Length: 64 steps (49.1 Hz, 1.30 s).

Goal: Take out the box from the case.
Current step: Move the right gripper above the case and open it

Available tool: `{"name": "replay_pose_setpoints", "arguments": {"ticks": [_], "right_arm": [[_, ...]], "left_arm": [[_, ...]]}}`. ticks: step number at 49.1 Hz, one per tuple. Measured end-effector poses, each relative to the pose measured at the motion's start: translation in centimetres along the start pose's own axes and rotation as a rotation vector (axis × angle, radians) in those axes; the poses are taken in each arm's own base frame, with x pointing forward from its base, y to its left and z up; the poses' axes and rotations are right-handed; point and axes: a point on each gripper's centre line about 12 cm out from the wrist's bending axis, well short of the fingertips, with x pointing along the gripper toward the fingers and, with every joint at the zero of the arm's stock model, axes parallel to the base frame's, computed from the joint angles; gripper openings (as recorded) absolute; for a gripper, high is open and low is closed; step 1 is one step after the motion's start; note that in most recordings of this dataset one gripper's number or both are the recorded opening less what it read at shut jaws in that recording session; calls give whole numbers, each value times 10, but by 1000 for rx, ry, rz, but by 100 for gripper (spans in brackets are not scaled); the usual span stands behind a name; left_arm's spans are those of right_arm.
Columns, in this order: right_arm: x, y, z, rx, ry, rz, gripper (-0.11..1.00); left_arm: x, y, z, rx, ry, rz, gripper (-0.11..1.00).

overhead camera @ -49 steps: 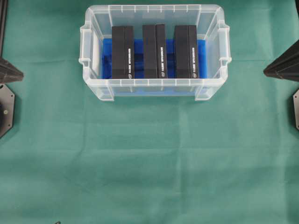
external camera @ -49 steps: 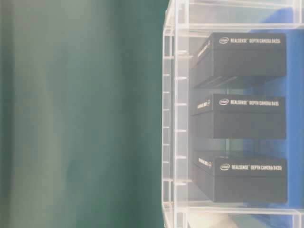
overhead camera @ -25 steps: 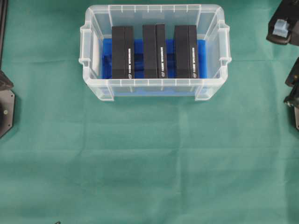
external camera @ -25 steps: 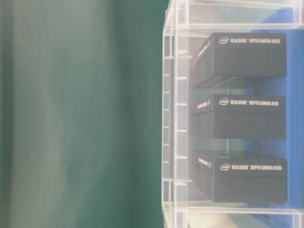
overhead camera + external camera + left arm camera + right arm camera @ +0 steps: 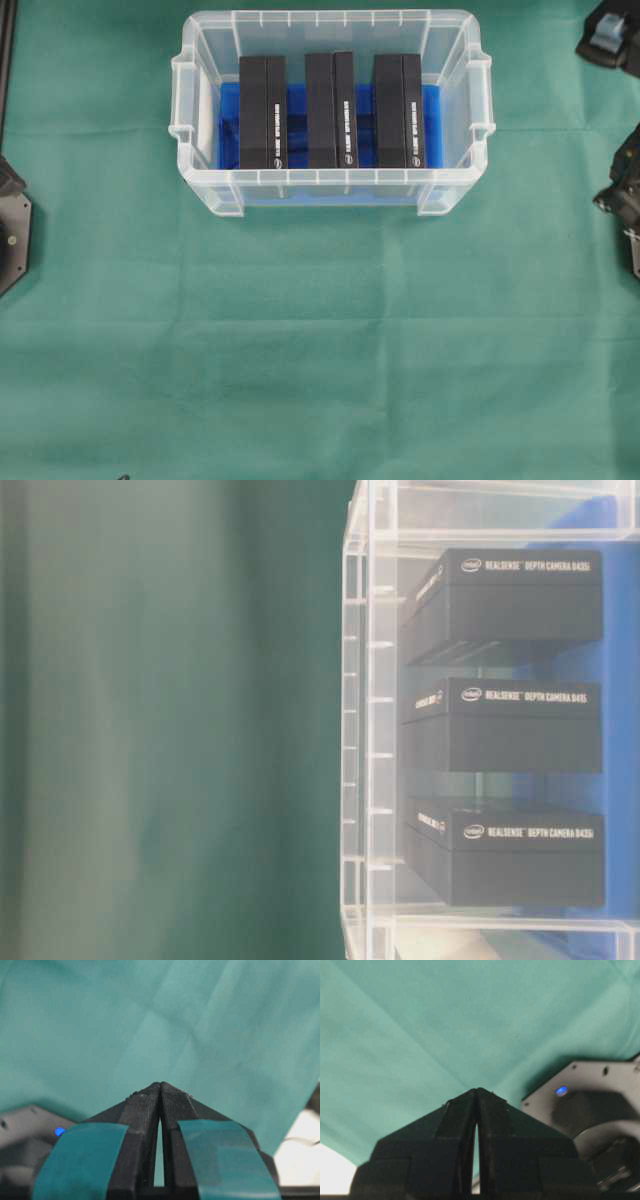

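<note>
overhead looks straight down; table-level close, sideways, sharing case (image 5: 330,190); wrist views face cloth (image 5: 150,1020).

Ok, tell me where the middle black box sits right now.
In the overhead view the middle black box stands on edge inside the clear case, toward the top centre of the green cloth, between two matching boxes.

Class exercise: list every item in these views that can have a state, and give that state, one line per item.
case: open-topped, no lid, upright on the green cloth.
three black boxes: inside the case, side by side, standing on edge, apart.
left gripper: shut, empty.
right gripper: shut, empty.
</note>
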Motion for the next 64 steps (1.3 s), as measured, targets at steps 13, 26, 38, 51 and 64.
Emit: {"name": "replay_pose_setpoints", "arguments": {"ticks": [13, 26, 38, 51, 64], "right_arm": [[5, -3, 1, 352, 8, -74, 0], [5, -5, 0, 494, 11, -96, 0], [10, -7, 9, 502, -26, -131, 0], [15, -26, 45, 494, -81, -119, 0], [20, -52, 74, 524, -102, -139, 0]], "left_arm": [[0, 7, 1, -450, 5, 43, 2], [0, 8, 1, -596, 3, 48, 2], [4, 17, 5, -613, 2, 125, 2], [14, 34, 25, -574, 17, 224, 2], [10, 58, 36, -654, -20, 270, 3]]}}
